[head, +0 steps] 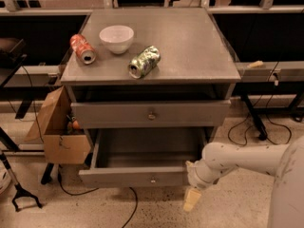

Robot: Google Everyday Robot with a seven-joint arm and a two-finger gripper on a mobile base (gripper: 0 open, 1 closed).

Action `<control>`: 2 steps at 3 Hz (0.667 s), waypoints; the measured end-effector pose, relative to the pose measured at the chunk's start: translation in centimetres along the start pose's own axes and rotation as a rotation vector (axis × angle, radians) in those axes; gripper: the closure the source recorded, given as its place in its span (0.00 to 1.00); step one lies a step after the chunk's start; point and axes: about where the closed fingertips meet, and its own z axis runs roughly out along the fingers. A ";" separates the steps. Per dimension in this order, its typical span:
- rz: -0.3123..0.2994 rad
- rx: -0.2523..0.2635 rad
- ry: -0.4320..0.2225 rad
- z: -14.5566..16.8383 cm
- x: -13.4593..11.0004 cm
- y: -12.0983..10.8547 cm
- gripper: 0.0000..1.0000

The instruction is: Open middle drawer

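Speckled beige floor of a lab aisle, dark benches behind, with a grey metal two-drawer cabinet at centre. Its flat worktop carries a red soda can on its side, a white ceramic bowl and a crumpled green can also lying down, all on the left half. The upper grey drawer front with a small round knob sits nearly flush. Below it the wide, shallow grey middle drawer stands pulled well out, its inside bare, so the task looks essentially done. A white robot arm reaches in from the right. Its hand hangs just off the drawer's right front corner, below the panel and near the floor. Spread or pressed together: spread. Judged reason for this placement: off the knob and out of the drawer's path. There is open floor ahead of the drawer front. A brown cardboard box crowds the cabinet's left side, and a black cable trails beneath the front edge, a possible snag.
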 end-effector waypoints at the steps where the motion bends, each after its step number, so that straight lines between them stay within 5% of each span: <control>1: 0.000 0.000 0.000 -0.1 -0.1 -0.3 0.19; 2: 0.000 0.000 0.000 -0.4 -0.3 -0.5 0.42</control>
